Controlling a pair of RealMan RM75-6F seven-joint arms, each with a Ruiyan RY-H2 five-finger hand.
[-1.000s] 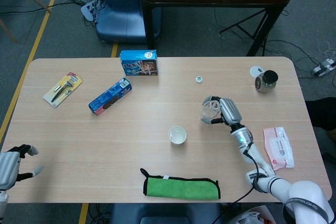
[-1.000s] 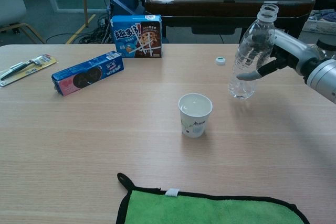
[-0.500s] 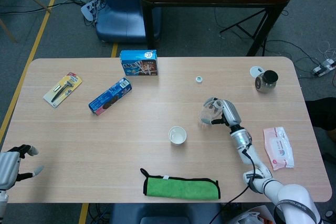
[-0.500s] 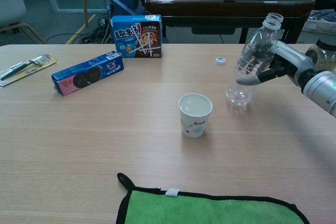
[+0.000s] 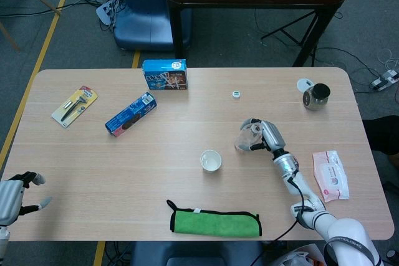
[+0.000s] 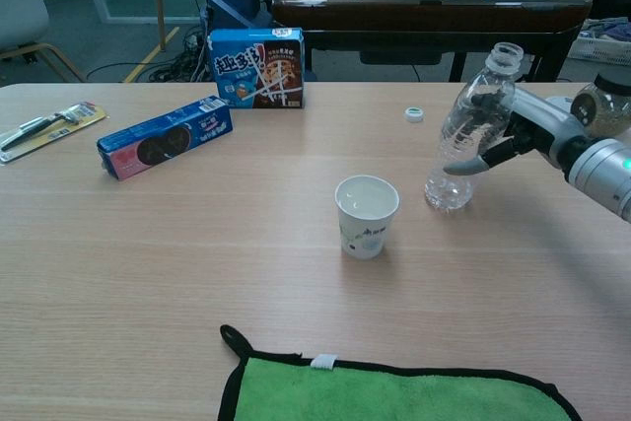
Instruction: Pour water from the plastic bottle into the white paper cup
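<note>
A clear plastic bottle [image 6: 467, 141] with no cap stands nearly upright, its base on or just above the table to the right of the white paper cup [image 6: 366, 215]. My right hand [image 6: 521, 132] grips the bottle around its middle; in the head view the same right hand [image 5: 266, 135] shows beside the bottle [image 5: 247, 137]. The cup [image 5: 211, 161] holds water and stands alone near the table's middle. The bottle's small cap [image 6: 414, 114] lies behind it. My left hand [image 5: 12, 196] rests with fingers apart at the table's front left corner, holding nothing.
A green cloth [image 5: 215, 222] lies at the front edge. A blue snack box [image 6: 255, 67], a blue cookie pack [image 6: 165, 135] and a carded tool [image 6: 44, 123] sit at the back left. A jar [image 5: 317, 96] and a tissue pack [image 5: 330, 174] are on the right.
My right hand has lowered the bottle and brought it slightly nearer the front, close to upright. The cup and my left hand have not moved.
</note>
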